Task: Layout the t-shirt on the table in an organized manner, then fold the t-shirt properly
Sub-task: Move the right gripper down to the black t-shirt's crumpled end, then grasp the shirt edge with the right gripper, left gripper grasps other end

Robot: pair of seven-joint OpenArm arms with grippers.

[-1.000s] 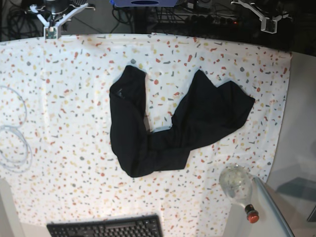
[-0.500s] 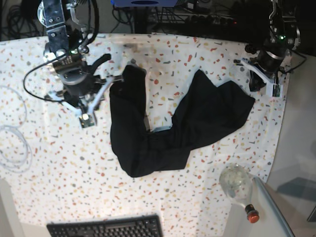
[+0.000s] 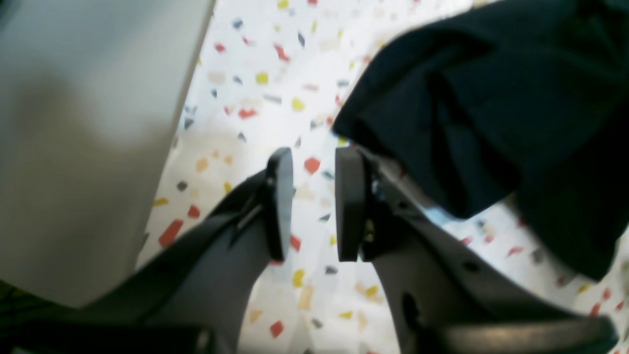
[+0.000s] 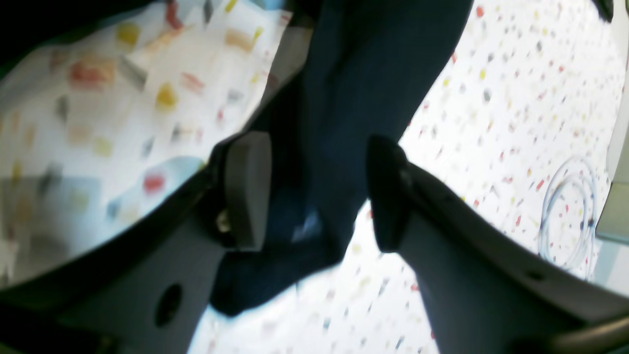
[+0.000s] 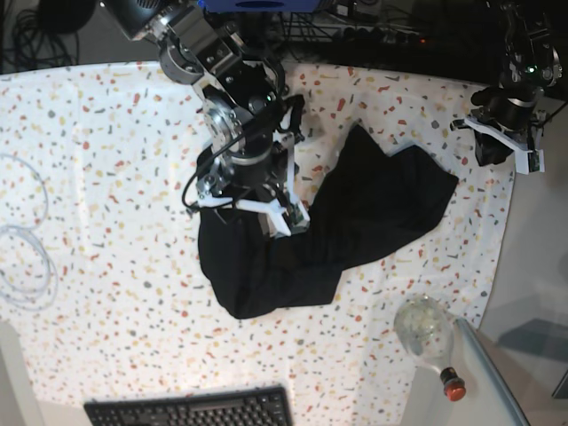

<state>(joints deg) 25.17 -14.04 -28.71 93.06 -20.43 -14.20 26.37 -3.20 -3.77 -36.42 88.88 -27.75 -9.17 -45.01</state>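
Your right gripper (image 4: 314, 191) stands open astride a fold of the shirt (image 5: 355, 213), which lies crumpled mid-table (image 5: 106, 293). Your left gripper (image 3: 312, 201), slightly parted and empty, hangs at the shirt's 3 o'clock edge.

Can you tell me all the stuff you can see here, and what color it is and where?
t-shirt: one, black, crumpled in the middle of the table
table: one, white cloth with red, yellow and grey flecks, fills most of the base view
keyboard: one, black, at the table's near edge
clear cable loops: one bundle, see-through, far left of the base view
clear round bottle with a red cap: one, lying at the lower right
right end effector: one, dark grey, open, straddling a fold of the t-shirt
left end effector: one, dark grey, narrow gap between its pads, over bare cloth beside the t-shirt's edge
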